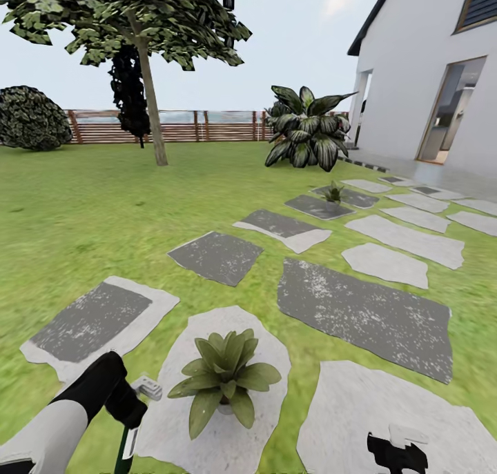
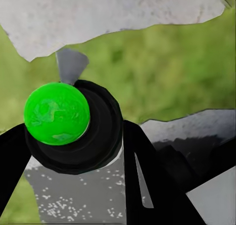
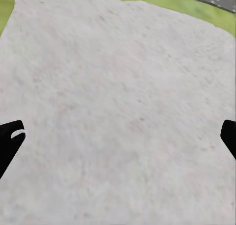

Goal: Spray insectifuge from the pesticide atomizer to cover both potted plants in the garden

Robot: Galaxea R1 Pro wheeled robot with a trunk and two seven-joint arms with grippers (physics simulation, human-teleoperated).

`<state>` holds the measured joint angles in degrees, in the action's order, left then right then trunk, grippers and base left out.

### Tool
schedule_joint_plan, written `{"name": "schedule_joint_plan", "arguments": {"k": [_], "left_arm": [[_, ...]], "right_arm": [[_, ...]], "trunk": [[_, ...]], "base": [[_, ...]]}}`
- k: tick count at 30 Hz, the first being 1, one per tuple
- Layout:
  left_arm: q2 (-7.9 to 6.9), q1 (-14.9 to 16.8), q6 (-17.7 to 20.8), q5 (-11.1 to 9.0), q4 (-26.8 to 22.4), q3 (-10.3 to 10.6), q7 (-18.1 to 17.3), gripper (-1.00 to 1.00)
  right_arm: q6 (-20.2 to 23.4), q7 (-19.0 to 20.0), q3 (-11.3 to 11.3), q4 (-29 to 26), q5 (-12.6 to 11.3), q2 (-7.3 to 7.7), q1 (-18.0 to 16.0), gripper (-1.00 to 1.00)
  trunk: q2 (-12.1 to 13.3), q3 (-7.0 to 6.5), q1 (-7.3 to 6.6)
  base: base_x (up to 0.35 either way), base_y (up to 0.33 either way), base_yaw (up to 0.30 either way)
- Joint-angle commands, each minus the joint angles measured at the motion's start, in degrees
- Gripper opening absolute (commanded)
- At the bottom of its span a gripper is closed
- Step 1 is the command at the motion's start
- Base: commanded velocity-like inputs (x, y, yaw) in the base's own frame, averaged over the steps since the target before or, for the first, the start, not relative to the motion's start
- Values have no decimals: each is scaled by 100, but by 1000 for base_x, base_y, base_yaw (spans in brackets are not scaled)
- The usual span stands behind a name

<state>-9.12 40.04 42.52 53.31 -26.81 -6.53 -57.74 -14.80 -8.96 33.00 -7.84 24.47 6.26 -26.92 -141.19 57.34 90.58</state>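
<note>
The near potted plant (image 1: 224, 377) stands in its little grey pot on a white stepping stone (image 1: 207, 432), just right of my left gripper (image 1: 128, 419). That gripper is shut on the pesticide atomizer (image 2: 101, 136), a dark round bottle whose top glows bright green, with a grey nozzle sticking out beyond it. Black fingers (image 2: 147, 181) flank the bottle. In the head view the atomizer (image 1: 125, 452) hangs below the gripper as a thin dark-green strip with a pale label. The second potted plant (image 1: 334, 192) sits far off on a grey stone. My right gripper (image 1: 397, 455) is open over a white stone (image 3: 123, 112).
Grey and white stepping stones (image 1: 362, 312) run toward a white house (image 1: 428, 67) on the right. A large broad-leaved shrub (image 1: 307, 129), a tree (image 1: 148, 81) and a brown slatted fence (image 1: 186, 125) stand at the back. Green lawn (image 1: 83, 212) spreads to the left.
</note>
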Motion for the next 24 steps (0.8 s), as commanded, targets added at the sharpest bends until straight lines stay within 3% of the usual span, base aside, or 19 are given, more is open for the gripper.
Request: {"name": "schedule_joint_plan", "arguments": {"k": [1, 5, 14, 24], "left_arm": [[3, -11, 32, 40, 6, -31, -44, -100], [-35, -60, 23, 41, 25, -17, -44, -100], [-63, -30, 36, 46, -38, -57, -44, -100], [-2, -5, 28, 21, -65, -76, -36, -100]], "right_arm": [[-23, -18, 40, 10, 59, 1, -6, 100], [-23, -18, 40, 10, 58, -2, -6, 100], [-40, -10, 38, 13, 73, 15, 0, 100], [-35, -17, 32, 19, 76, -1, 3, 100]], "trunk": [[-44, 33, 21], [-205, 140, 109], [-205, 151, 109], [-205, 151, 109]], "base": [[0, 0, 0], [0, 0, 0], [4, 0, 0], [205, -142, 0]]}}
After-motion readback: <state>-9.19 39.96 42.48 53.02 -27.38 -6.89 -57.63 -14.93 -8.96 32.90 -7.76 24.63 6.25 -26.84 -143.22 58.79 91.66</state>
